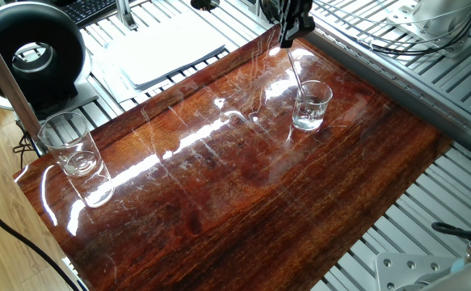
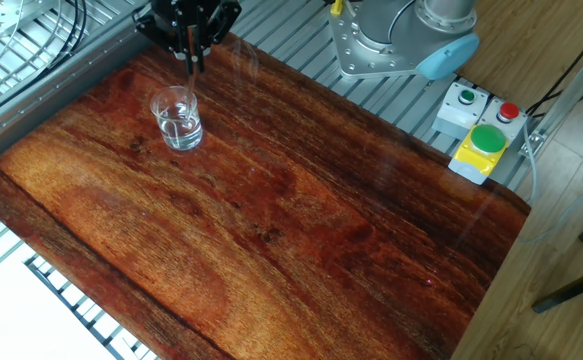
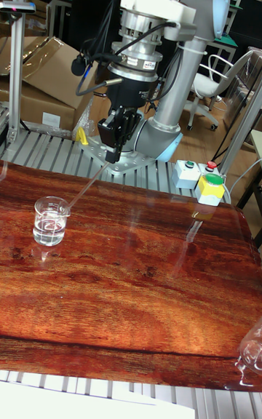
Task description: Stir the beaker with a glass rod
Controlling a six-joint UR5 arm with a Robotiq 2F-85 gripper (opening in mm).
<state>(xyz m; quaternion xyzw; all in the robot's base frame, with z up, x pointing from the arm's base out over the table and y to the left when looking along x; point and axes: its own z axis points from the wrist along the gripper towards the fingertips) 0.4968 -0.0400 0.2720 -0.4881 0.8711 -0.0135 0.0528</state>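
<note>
The small clear beaker (image 1: 312,105) (image 2: 177,118) (image 3: 50,221) stands upright on the red-brown wooden board (image 1: 243,202), near its far edge, with a little clear liquid inside. My gripper (image 1: 289,34) (image 2: 192,48) (image 3: 112,155) hangs above and behind it, shut on the top of the glass rod (image 1: 297,69) (image 3: 87,186). The rod slants down from the fingers, and its lower end dips over the rim into the beaker. In the other fixed view the rod is barely visible.
A taller glass tumbler (image 1: 70,144) (image 3: 252,352) stands at the opposite corner of the board. A button box (image 2: 481,138) (image 3: 207,186) and the arm's base (image 2: 396,40) sit beside the board. A black round device (image 1: 33,52) and white sheets (image 1: 166,47) lie beyond it.
</note>
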